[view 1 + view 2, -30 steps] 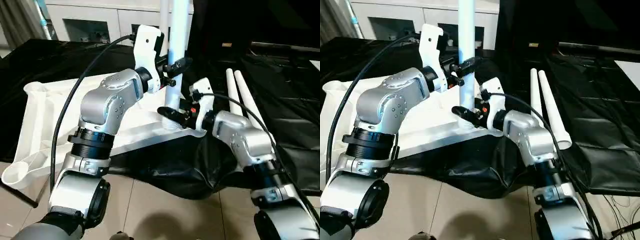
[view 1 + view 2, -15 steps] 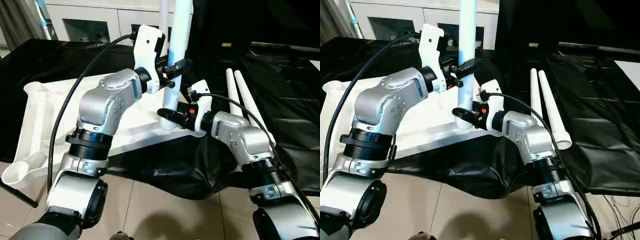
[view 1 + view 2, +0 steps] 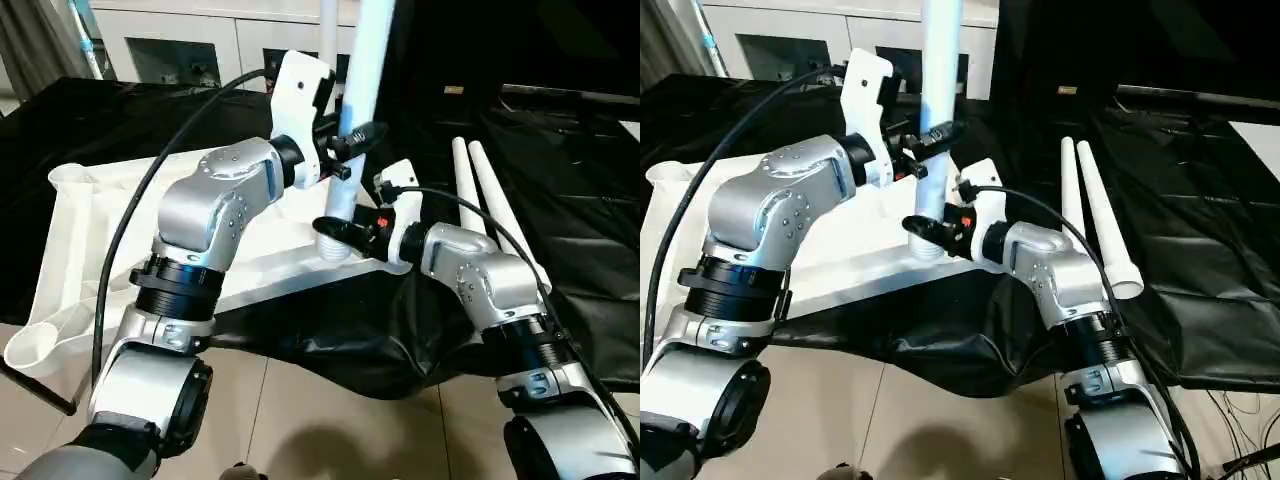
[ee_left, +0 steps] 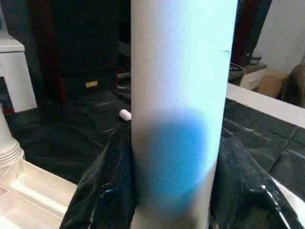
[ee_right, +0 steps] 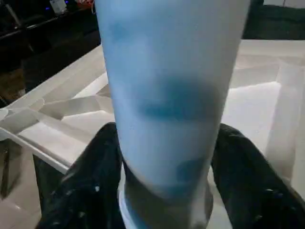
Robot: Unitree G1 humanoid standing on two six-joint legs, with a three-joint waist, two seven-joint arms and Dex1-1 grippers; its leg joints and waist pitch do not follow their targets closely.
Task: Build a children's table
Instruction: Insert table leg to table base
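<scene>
leg (image 3: 362, 70): tilted further right | left claw (image 3: 345, 150) grips it; right claw (image 3: 335, 228) clasps base

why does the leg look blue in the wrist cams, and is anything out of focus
Left wrist view: the leg sits so close that it is soft, with a blue patch between the dark fingers; the background is sharper. Right wrist view: the same leg is blurred with bluish bands, probably shadow or reflection. Left eye view: uneven light, with the tabletop washed out.

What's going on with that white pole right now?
Both grippers, left and right, clamp upright leg. Foot at tabletop corner socket. Two spare legs aside.
</scene>
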